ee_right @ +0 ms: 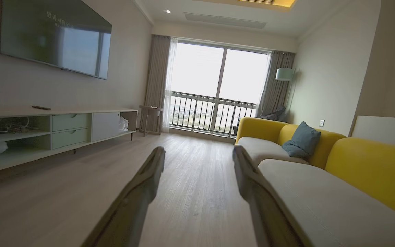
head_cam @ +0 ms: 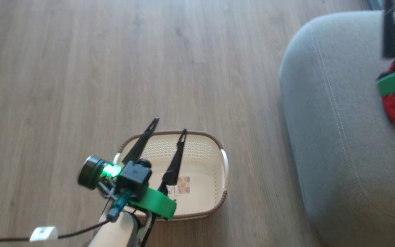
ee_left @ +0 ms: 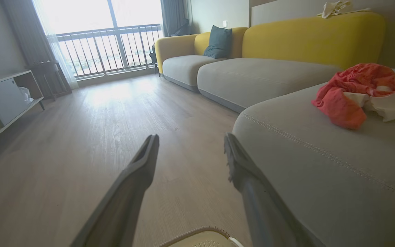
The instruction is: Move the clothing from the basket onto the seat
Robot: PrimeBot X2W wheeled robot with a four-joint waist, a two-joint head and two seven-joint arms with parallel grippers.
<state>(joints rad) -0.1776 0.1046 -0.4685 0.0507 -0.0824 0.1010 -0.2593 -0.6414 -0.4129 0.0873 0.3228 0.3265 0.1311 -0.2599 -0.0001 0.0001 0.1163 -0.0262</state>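
Begins with the seat point(ee_left: 307, 178): bears the clothing point(ee_left: 351, 92) as 1 crumpled red heap, white patch showing, well back from the stitched front edge. Cannot tell 2 garments apart in that heap.

Next, the basket point(head_cam: 201, 151), standing on the floor point(head_cam: 81, 68) near the seat's rounded corner. Shows a bare bottom with only a paper sticker point(head_cam: 183, 185), though part hides behind the left gripper point(head_cam: 170, 125). Looks unfinished; clothing on the seat still left to lift, as far as seen.

Left gripper poised over the basket, fingers spread, holding nothing. Right gripper point(ee_right: 199, 149) likewise spread wide and empty, up over the seat.

Leaves plenty of open wood floor to the left and ahead for drawing back. Calls for care only at the braided rim point(head_cam: 201, 133) under the left fingers and at the seat's corner.
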